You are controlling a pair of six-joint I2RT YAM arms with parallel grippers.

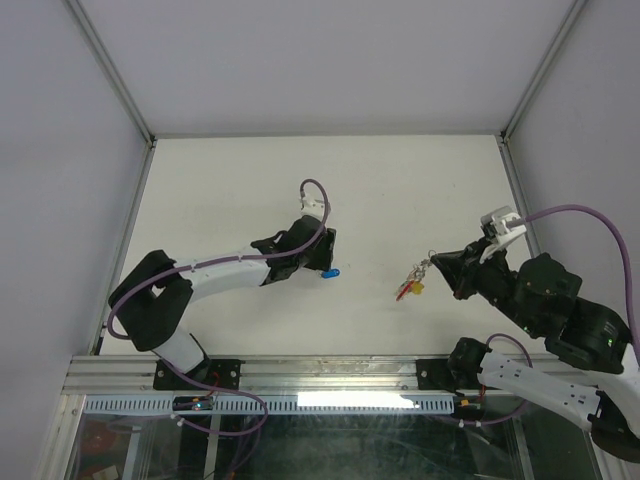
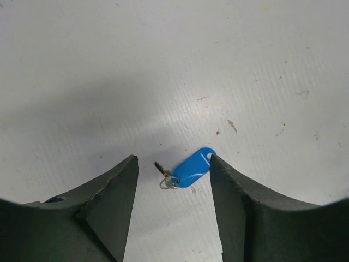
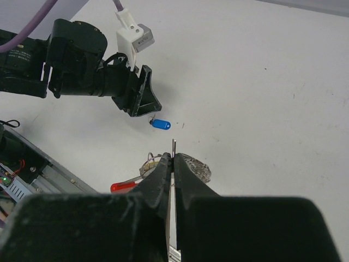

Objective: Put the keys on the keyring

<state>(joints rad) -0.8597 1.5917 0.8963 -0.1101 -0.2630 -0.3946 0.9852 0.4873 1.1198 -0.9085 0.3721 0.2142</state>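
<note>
Two arms reach over the white counter [image 1: 250, 180]. The left end effector [image 2: 173, 158] hangs low with its fingers apart. Between them the blue key [image 2: 192, 168] lies flat on the counter, a tiny ring [image 2: 168, 183] at its metal end. Well to the right, the right end effector [image 3: 172, 157] has its fingers pressed together on a thin silvery strip of a bunch [image 1: 410, 286]. The bunch has a red head [image 3: 122, 187], a yellow head [image 1: 417, 288] and the keyring [image 3: 196, 170] wire loops. Whether the strip is ring or key blade cannot be told.

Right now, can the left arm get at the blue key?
Probably yes. The left gripper is open, and the blue key lies on the table between its fingers, with nothing over it.
</note>
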